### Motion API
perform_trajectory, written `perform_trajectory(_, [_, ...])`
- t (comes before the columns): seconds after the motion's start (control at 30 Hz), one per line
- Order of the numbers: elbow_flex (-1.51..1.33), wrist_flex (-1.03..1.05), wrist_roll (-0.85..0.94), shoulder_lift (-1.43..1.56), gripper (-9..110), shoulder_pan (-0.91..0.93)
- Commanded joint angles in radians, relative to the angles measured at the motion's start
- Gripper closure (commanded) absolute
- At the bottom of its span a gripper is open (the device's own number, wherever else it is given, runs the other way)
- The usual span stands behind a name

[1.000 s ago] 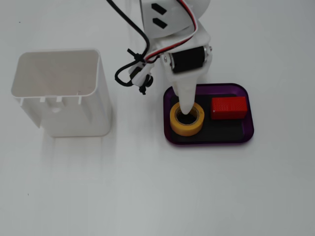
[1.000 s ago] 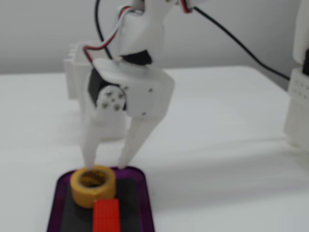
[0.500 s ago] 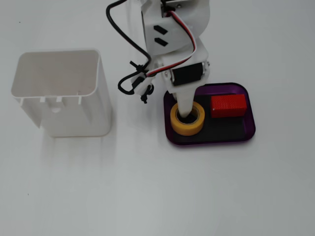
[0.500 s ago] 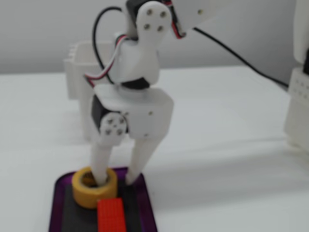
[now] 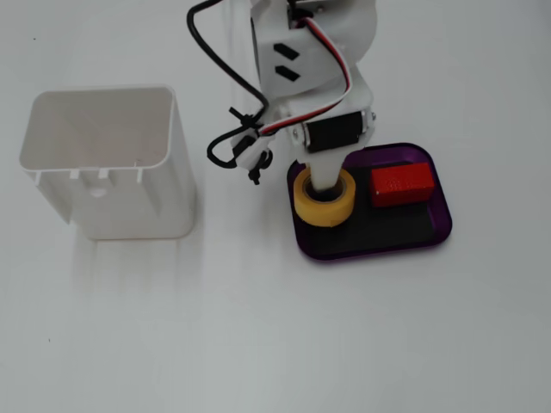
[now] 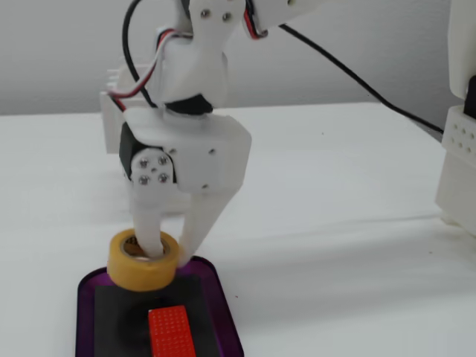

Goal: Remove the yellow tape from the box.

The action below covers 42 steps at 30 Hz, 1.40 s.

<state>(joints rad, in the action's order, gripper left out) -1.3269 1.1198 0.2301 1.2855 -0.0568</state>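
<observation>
The yellow tape [image 5: 325, 198] [image 6: 141, 262] is a ring that hangs just above the left end of the purple box [image 5: 441, 231] [image 6: 230, 332], tilted a little and off the black floor. My gripper [image 5: 324, 182] [image 6: 170, 250] is shut on the tape's wall. One white finger goes down into the dark core and the other presses on the outside of the ring. A red block [image 5: 401, 184] [image 6: 170, 333] lies in the box beside the tape.
A tall white open-topped container [image 5: 108, 163] [image 6: 113, 110] stands to the left of the box in the top-down fixed view. Black cable loops [image 5: 231, 148] hang off the arm. A white structure [image 6: 459, 141] stands at the right edge of the low fixed view.
The fingers went down around the tape's wall and closed on it. The tape rose off the box floor and shifted toward the box's left rim. The box slid slightly.
</observation>
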Motion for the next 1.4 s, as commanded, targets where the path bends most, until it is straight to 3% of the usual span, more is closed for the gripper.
perform_trajectory(0.0, [0.127, 0.1, -0.009, 0.155, 102, -0.009])
perform_trajectory(0.23, [0.138, 0.219, -0.009, 0.377, 102, -0.049])
perform_trajectory(0.43, [-0.103, 0.206, -0.003, 0.558, 102, -0.043])
perform_trajectory(0.87, [-0.848, -0.164, -0.003, 0.839, 102, -0.046])
perform_trajectory(1.37, [-1.14, -0.41, 0.005, 0.85, 102, -0.035])
